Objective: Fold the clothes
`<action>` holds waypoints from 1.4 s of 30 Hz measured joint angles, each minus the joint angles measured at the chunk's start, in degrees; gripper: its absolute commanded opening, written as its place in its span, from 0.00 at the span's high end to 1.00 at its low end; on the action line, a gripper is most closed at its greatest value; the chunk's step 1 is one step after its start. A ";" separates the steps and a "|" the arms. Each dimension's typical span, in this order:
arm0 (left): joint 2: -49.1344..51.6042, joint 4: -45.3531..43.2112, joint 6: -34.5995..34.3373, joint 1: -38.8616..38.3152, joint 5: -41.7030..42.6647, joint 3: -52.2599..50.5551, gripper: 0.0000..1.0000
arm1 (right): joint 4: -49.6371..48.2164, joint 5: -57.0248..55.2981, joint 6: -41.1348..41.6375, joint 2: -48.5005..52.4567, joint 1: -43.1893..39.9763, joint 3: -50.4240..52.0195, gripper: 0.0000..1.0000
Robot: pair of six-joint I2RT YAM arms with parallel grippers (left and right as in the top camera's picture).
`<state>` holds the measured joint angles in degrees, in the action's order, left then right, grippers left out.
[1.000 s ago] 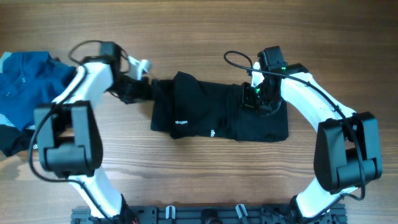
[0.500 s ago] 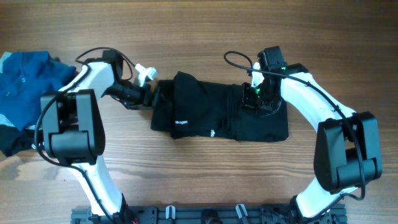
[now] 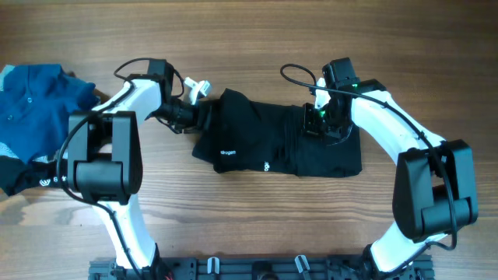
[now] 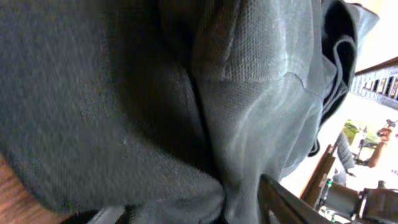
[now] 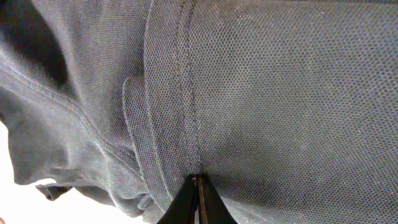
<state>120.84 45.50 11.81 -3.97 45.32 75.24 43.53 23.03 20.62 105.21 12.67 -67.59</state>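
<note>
White-shelled left arm (image 3: 132, 95) and right arm (image 3: 387, 124). Bulky black joint housings (image 3: 97, 165). Thin black looping cable (image 3: 283, 72). Green wrist light (image 3: 313, 111). Black tapered right gripper (image 5: 198, 190) tips.

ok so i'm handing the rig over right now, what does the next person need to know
Left gripper: at the left edge of the black shirt. Cloth fills its wrist view, and its fingers are open, but I can't tell if they're closing.
Right gripper: fingers shut, pinching a seam on the shirt's right part.
The black shirt lies mid-table as a partly folded, bunched strip. Blue shirt: crumpled at the far left, neither arm on it.
Left to do: finish and tidy the black fold, then fold the blue one.
</note>
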 measured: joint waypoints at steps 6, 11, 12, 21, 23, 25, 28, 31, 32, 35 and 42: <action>0.13 -2.05 -2.80 -6.64 -5.70 0.02 0.96 | -0.09 -0.02 0.00 0.00 0.00 0.00 0.96; 0.11 5.38 -4.92 -6.38 -9.90 1.14 0.96 | 2.71 -1.33 0.00 0.00 -0.02 -0.04 0.96; 0.11 7.76 -5.25 -5.46 -10.88 1.57 0.96 | 4.04 -2.16 -0.13 0.00 -0.22 -0.17 0.96; -10.01 21.38 -9.66 -3.85 -16.94 17.44 0.96 | 9.05 -5.62 -0.39 -6.08 -12.87 -2.43 0.96; -10.38 19.67 -12.35 -8.48 -17.07 17.51 0.96 | 9.18 -5.77 -0.39 -6.08 -14.60 -2.43 0.96; -10.36 17.51 -14.78 -13.49 -17.25 17.51 0.96 | 9.20 -5.77 -0.39 -6.08 -15.04 -2.43 0.96; -10.36 13.55 -18.95 -23.10 -21.07 17.51 0.94 | 9.18 -5.77 -0.39 -6.08 -15.13 -2.43 0.95; -10.25 10.40 -22.62 -30.77 -26.40 17.51 0.87 | 9.20 -5.77 -0.39 -6.08 -15.13 -2.43 0.96; -10.01 9.25 -23.58 -32.54 -27.54 17.51 0.82 | 9.20 -5.77 -0.39 -6.08 -15.13 -2.43 0.96; -7.89 5.11 -25.68 -36.35 -29.66 17.51 0.48 | 9.20 -5.77 -0.39 -6.08 -15.13 -2.43 0.93; -6.47 8.37 -28.61 -37.77 -27.21 19.89 0.45 | 9.18 -5.77 -0.42 -6.08 -15.13 -2.43 0.85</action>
<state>114.37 53.87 -16.80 -41.74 18.11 95.13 52.71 17.26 20.21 99.13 -2.46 -70.02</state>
